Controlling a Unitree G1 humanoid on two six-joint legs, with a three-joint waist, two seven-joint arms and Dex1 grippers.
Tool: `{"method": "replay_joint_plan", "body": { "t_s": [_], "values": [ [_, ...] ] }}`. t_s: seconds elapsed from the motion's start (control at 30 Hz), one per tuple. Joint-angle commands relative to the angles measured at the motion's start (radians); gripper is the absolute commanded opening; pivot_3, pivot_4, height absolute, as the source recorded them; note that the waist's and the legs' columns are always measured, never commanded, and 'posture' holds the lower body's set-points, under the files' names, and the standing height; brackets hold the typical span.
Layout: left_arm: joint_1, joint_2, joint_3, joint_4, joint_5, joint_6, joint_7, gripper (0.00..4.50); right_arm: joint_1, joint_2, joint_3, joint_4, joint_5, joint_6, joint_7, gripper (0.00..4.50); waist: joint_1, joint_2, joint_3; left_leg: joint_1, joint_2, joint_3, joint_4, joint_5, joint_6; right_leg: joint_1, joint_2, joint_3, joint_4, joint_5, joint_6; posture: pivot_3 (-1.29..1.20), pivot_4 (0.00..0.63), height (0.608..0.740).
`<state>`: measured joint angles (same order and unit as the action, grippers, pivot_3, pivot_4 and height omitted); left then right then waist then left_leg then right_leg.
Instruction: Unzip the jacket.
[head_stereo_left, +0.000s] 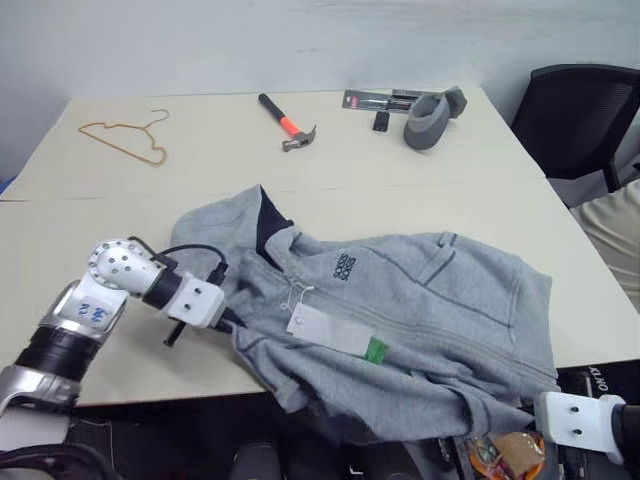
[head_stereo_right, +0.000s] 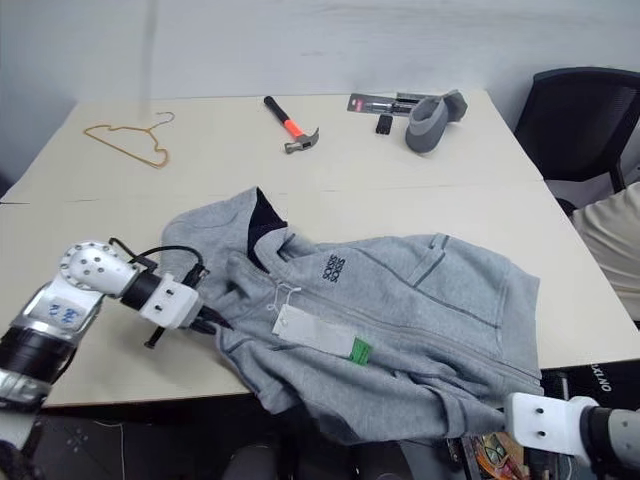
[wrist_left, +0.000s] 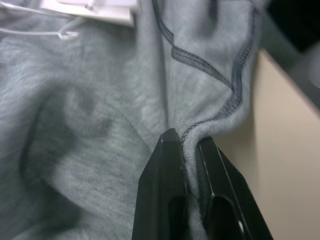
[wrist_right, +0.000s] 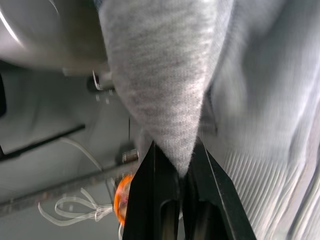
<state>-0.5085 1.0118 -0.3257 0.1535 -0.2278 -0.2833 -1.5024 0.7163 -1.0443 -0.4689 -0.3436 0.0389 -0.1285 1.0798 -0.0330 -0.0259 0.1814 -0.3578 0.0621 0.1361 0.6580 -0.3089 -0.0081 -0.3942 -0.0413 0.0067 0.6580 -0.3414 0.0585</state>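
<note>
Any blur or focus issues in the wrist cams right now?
Left wrist view: jacket seam sharp at the left pincer, hang tag soft. Right wrist view: fleece near the right pincer fairly crisp, floor clutter behind it blurred.

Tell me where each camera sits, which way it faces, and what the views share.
Head views: look forward and down at the table, both arms in sight.
Left wrist view: looks along the left tool, clamped on a jacket seam.
Right wrist view: looks along the right tool, pinching the jacket's edge.
Shared: the jacket.

Office or lab: cream table (head_stereo_left: 330, 200), black swivel chair (head_stereo_left: 580, 115).
</note>
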Motion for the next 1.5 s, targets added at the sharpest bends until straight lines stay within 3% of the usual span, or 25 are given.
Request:
{"method": "replay_joint_plan", "body": {
  "t_s": [0.03, 0.2, 0.3, 0.6, 0.77, 0.8, 0.87, 0.9, 1.0, 1.07, 1.17, 1.37, 1.5],
  "values": [
    [0.033, 0.042, -0.015, -0.065, -0.012, 0.036, -0.106, 0.0, -0.028, -0.006, -0.072, 0.068, -0.003, -0.037, 0.018, 0.02, 0.003, 0.0, 0.0, 0.0, 0.0, 0.0, 0.0, 0.0, 0.0, 0.0, 0.0, 0.0, 0.0, 0.0, 0.0, 0.0, 0.15, 0.74],
    [0.028, 0.003, -0.005, -0.04, 0.044, 0.056, -0.002, 0.0, -0.079, 0.001, -0.071, 0.065, 0.043, -0.006, 0.04, 0.02, 0.005, 0.0, 0.0, 0.001, 0.0, 0.0, 0.001, 0.0, 0.0, 0.001, 0.0, 0.0, 0.0, 0.0, 0.0, 0.0, 0.15, 0.74],
    [0.04, -0.01, 0.004, -0.039, 0.053, 0.069, 0.017, 0.67, -0.087, 0.005, -0.072, 0.046, 0.077, 0.03, 0.066, 0.0, 0.005, 0.0, 0.0, 0.0, 0.0, 0.0, 0.001, 0.0, 0.001, 0.001, 0.0, 0.0, 0.0, 0.0, 0.0, 0.0, 0.15, 0.74],
    [0.104, 0.058, 0.086, -0.107, -0.039, 0.22, -0.068, 2.9, -0.091, -0.042, -0.185, 0.012, 0.231, 0.182, 0.257, 2.37, 0.004, 0.0, 0.0, 0.0, 0.0, 0.0, 0.001, -0.002, 0.004, 0.001, 0.0, 0.0, 0.001, 0.0, 0.0, 0.0, 0.15, 0.74],
    [0.001, 0.109, 0.1, -0.102, -0.142, 0.41, -0.106, 4.47, -0.24, -0.104, -0.187, 0.03, 0.339, 0.34, 0.276, 4.14, 0.005, 0.0, 0.001, 0.0, 0.0, -0.001, 0.001, -0.003, 0.004, 0.001, 0.0, 0.0, 0.001, 0.0, 0.0, 0.0, 0.15, 0.74],
    [-0.06, 0.132, 0.077, -0.095, -0.21, 0.476, -0.11, 4.5, -0.312, -0.132, -0.168, 0.048, 0.389, 0.4, 0.277, 4.43, 0.004, -0.001, 0.002, 0.001, 0.0, -0.001, 0.001, -0.003, 0.004, 0.001, 0.0, 0.0, 0.001, 0.0, 0.0, 0.0, 0.15, 0.74],
    [-0.194, 0.144, 0.022, -0.058, -0.308, 0.578, -0.112, 4.5, -0.462, -0.178, -0.109, 0.104, 0.458, 0.494, 0.275, 4.43, 0.004, -0.003, 0.004, -0.001, 0.0, -0.001, 0.004, -0.002, 0.004, 0.0, 0.0, -0.001, 0.002, 0.001, 0.0, 0.0, 0.15, 0.74],
    [-0.301, 0.089, -0.007, 0.02, -0.287, 0.576, -0.112, 4.5, -0.588, -0.193, -0.033, 0.171, 0.454, 0.514, 0.262, 4.43, 0.004, -0.004, 0.004, -0.001, 0.0, -0.002, 0.004, -0.002, 0.004, 0.0, 0.0, -0.001, 0.002, 0.001, 0.0, 0.0, 0.15, 0.74],
    [-0.546, -0.096, -0.063, 0.288, -0.142, 0.471, -0.104, 4.5, -0.91, -0.182, 0.19, 0.365, 0.338, 0.499, 0.222, 4.43, 0.016, 0.0, 0.004, -0.003, -0.002, -0.002, 0.007, -0.002, 0.005, 0.0, 0.0, -0.002, 0.002, 0.001, 0.001, 0.0, 0.15, 0.74],
    [-0.706, -0.261, -0.132, 0.561, 0.038, 0.26, -0.004, 4.5, -1.182, -0.096, 0.393, 0.569, 0.14, 0.434, 0.154, 4.43, 0.019, -0.001, 0.004, -0.002, -0.003, 0.0, 0.008, -0.002, 0.004, 0.0, 0.001, -0.001, 0.001, 0.0, 0.001, 0.0, 0.15, 0.74],
    [-0.822, -0.413, -0.197, 0.818, 0.2, 0.07, 0.03, 4.5, -1.438, 0.012, 0.577, 0.813, -0.042, 0.381, 0.104, 4.43, 0.009, -0.002, 0.005, -0.009, -0.01, 0.006, 0.01, -0.001, 0.006, -0.007, 0.005, 0.0, 0.0, 0.002, 0.005, 0.0, 0.15, 0.74],
    [-0.887, -0.54, -0.255, 1.072, 0.414, -0.136, 0.109, 4.5, -1.671, 0.135, 0.717, 1.132, -0.175, 0.307, 0.111, 4.43, -0.024, -0.001, 0.004, -0.048, -0.007, 0.013, 0.016, 0.0, 0.007, -0.059, -0.005, -0.003, 0.02, 0.004, 0.008, 0.0, 0.15, 0.74],
    [-0.897, -0.553, -0.23, 1.125, 0.466, -0.144, 0.097, 4.5, -1.742, 0.174, 0.72, 1.256, -0.182, 0.304, 0.141, 4.43, -0.03, -0.001, 0.004, -0.048, -0.004, 0.013, 0.021, 0.0, 0.008, -0.06, -0.006, -0.013, 0.023, 0.003, 0.006, 0.0, 0.15, 0.74]
  ]
}}
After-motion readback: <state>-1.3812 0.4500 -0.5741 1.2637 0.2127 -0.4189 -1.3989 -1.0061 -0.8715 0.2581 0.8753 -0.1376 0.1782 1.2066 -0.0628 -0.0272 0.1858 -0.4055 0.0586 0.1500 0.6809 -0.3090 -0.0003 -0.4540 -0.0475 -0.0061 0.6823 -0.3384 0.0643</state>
